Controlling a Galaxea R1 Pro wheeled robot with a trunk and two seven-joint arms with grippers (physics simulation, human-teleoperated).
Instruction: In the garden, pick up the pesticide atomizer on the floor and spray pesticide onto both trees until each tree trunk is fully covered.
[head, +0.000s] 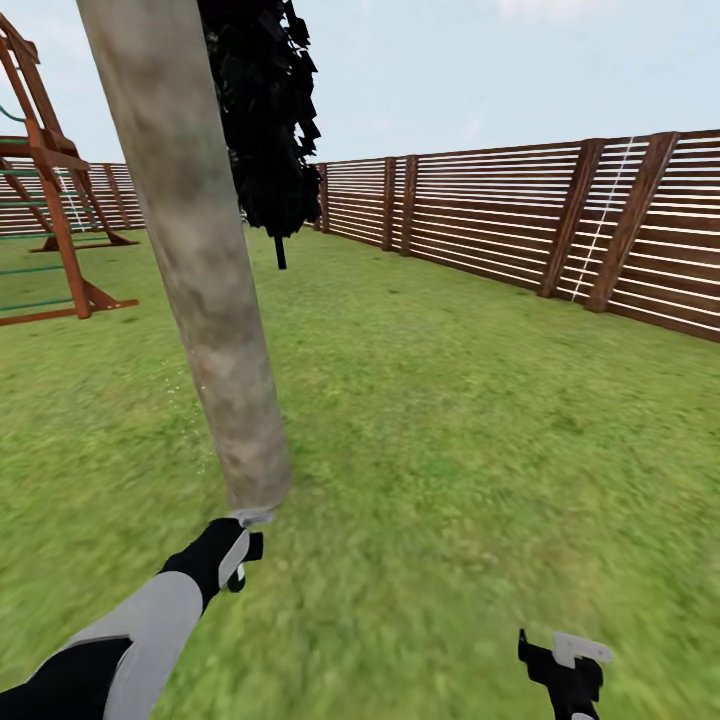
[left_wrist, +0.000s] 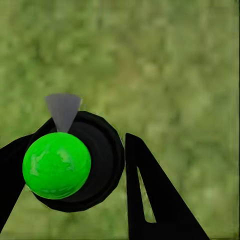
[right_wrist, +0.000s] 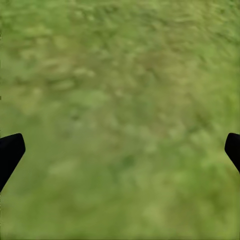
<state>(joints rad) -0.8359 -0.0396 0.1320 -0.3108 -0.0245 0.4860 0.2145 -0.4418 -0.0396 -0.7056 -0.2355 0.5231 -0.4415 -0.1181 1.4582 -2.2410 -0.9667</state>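
Sitting between left pincer (left_wrist: 100, 185) fingers, atomizer (left_wrist: 70, 162)

A brown wooden fence (head: 520, 225) of horizontal slats runs along the far side of the garden, from the left background to the right edge. It is braced by thick, slanted posts (head: 628, 225). A wooden play frame (head: 50, 190) in red-brown stands at the left edge; green rungs are fitted between its legs. A thin black-trunked tree (head: 270, 120) with all-black foliage stands before the fence. The sky (head: 480, 70) is pale blue and hazy.
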